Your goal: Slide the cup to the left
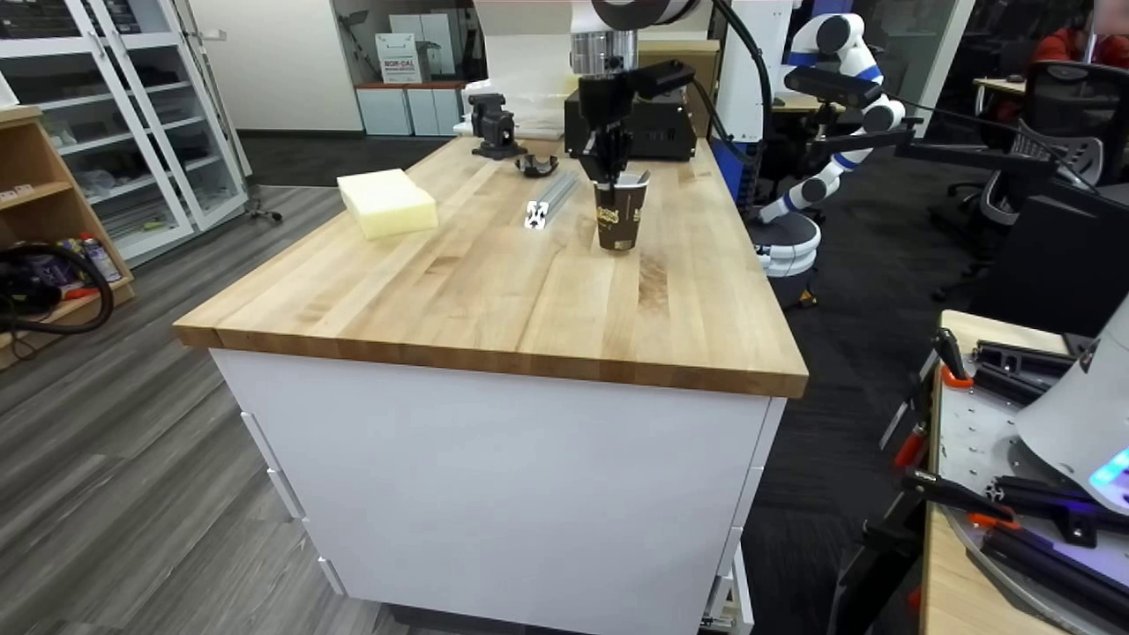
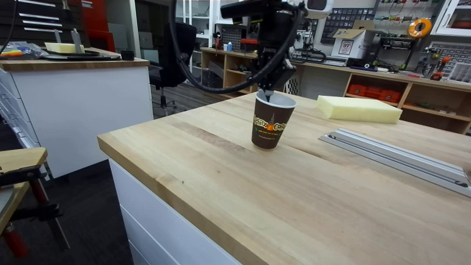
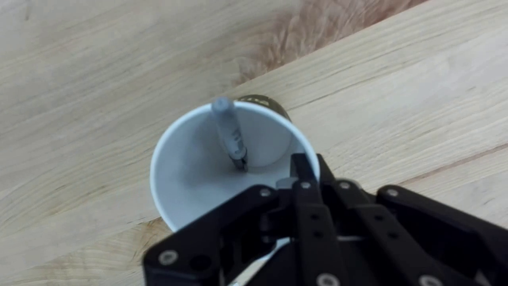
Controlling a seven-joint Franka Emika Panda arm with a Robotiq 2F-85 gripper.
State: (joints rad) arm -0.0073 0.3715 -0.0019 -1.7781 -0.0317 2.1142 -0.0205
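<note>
The dark brown cup with a white rim stands on the wooden table in both exterior views [image 1: 619, 225] [image 2: 269, 127]. In the wrist view I look down into the white inside of the cup [image 3: 190, 163]. A grey marker [image 3: 230, 131] leans inside it. My gripper [image 3: 313, 167] has one finger inside the cup and one outside, with the cup's wall pinched between them. In both exterior views the gripper [image 1: 609, 187] [image 2: 269, 96] points down at the rim. The cup's base appears to be on or very near the tabletop.
A pale yellow foam block [image 1: 388, 205] [image 2: 358, 109] and a silver aluminium rail [image 1: 551, 201] [image 2: 397, 158] lie on the same table. A black stand [image 1: 496, 128], a small black part [image 1: 536, 165] and a black box [image 1: 657, 128] are at its far end in an exterior view.
</note>
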